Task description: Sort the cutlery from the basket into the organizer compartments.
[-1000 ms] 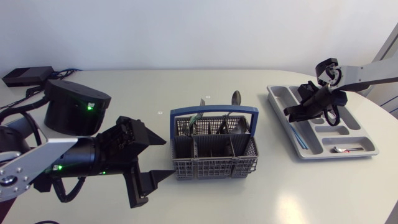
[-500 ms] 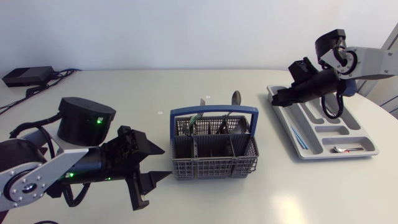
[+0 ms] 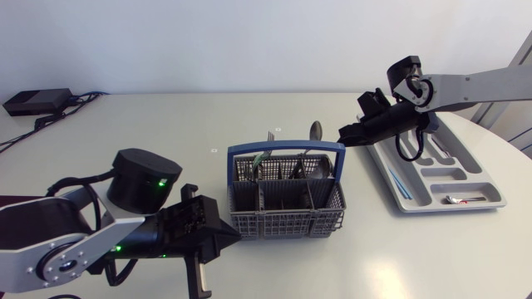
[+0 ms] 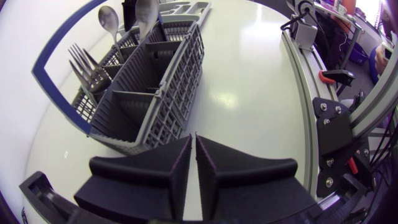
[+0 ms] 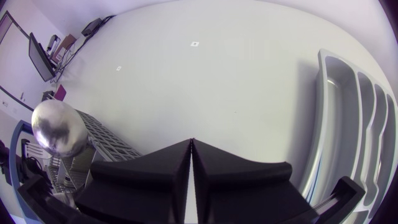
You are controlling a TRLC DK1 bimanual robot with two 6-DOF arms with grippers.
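Note:
The grey cutlery basket with a blue handle stands mid-table. Forks and spoons stand in its far compartments; the near ones look empty. The grey organizer lies at the right, with a spoon in its front compartment and a thin bluish piece in a long one. My left gripper is shut and empty just off the basket's front left corner. My right gripper hangs shut and empty between organizer and basket, a spoon bowl beside it.
A black box with cables sits at the table's back left corner. My left arm's bulky black joint hangs over the table left of the basket. The table's front edge runs close behind my left gripper.
My left gripper has shut and slid right, toward the basket's front corner. My right arm has swung left from over the organizer toward the basket, and its fingers have shut.

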